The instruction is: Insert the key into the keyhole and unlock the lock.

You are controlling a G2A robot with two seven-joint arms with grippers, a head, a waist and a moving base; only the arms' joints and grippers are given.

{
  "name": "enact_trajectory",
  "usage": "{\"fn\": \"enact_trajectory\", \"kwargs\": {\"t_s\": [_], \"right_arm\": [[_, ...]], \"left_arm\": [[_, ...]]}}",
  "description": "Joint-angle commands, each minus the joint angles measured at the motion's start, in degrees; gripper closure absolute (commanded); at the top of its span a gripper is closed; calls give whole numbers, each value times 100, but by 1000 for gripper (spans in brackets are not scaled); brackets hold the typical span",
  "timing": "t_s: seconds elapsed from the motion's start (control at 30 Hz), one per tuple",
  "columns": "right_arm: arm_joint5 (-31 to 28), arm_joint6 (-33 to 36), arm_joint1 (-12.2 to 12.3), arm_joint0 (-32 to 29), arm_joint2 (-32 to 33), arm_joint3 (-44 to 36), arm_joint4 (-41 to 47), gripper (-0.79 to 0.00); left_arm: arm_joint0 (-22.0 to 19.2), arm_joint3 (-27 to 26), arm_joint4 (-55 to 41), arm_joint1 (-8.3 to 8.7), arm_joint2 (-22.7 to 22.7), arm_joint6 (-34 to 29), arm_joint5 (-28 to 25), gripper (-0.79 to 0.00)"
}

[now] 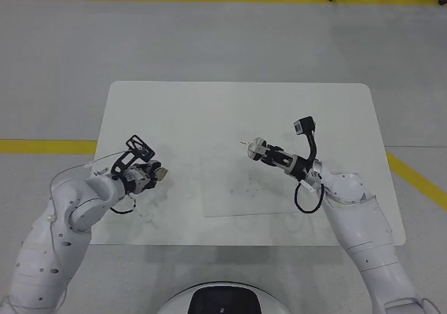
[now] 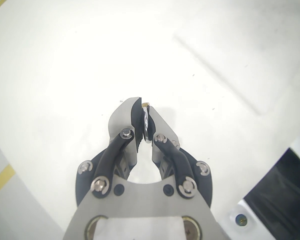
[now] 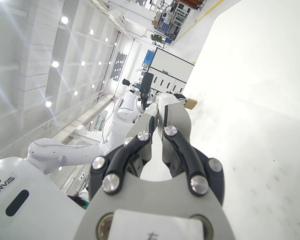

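My left gripper [image 2: 145, 106] is shut on the silver shackle [image 2: 146, 126] of a small padlock, and a bit of brass body [image 2: 145, 104] pokes out past the fingertips. In the top view it [image 1: 158, 171] hovers over the table's left side. My right gripper [image 1: 252, 147] is near the middle-right, shut on a thin key [image 1: 244, 142] whose tip sticks out toward the left arm. In the right wrist view the closed fingers [image 3: 170, 111] hide most of the key, and the brass lock [image 3: 191, 103] shows beyond them in the other gripper. A wide gap separates the two grippers.
The white table [image 1: 239, 102] has rounded corners. A faint rectangular clear sheet [image 1: 247, 200] lies on its near middle. A yellow line [image 1: 27, 146] runs along the floor beside it.
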Motion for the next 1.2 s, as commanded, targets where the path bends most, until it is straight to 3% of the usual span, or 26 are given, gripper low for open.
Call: {"fn": "enact_trajectory", "kwargs": {"t_s": [0.0, 0.07, 0.17, 0.3, 0.4, 0.63, 0.73, 0.8, 0.87, 1.0, 1.17], "right_arm": [[0, 0, 0, 0, 0, 0, 0, 0], [0, 0, 0, 0, 0, 0, 0, 0], [0, 0, 0, 0, 0, 0, 0, 0], [0, 0, 0, 0, 0, 0, 0, 0], [0, 0, 0, 0, 0, 0, 0, 0], [0, 0, 0, 0, 0, 0, 0, 0], [0, 0, 0, 0, 0, 0, 0, 0], [16, -246, -17, -102, -25, -125, 92, 0], [-40, -430, -36, -183, -80, -238, 128, 0], [-87, -1073, -95, -278, -196, -513, 129, 0], [122, -1483, -100, -389, -127, -953, -17, 0]], "left_arm": [[-33, 220, -1103, -10, -138, 141, -83, 0], [-115, 604, -2691, -29, -220, 147, -403, 0], [-415, 1271, -4603, -27, -157, -338, -1010, 0], [-941, 1908, -6008, -53, 243, -1126, -1153, 0], [-1282, 2072, -5959, -84, 524, -1363, -971, 0], [-1275, 2058, -5886, -81, 520, -1333, -955, 0], [-977, 1675, -4319, -70, 481, -378, -520, 0], [-665, 1573, -5027, -140, 742, -139, -419, 0], [-674, 1797, -6592, -196, 996, -757, -308, 0], [-1165, 2864, -10115, -389, 1505, -2792, 712, 0], [-1899, 4046, -11653, -692, 1952, -3928, 1068, 0]]}}
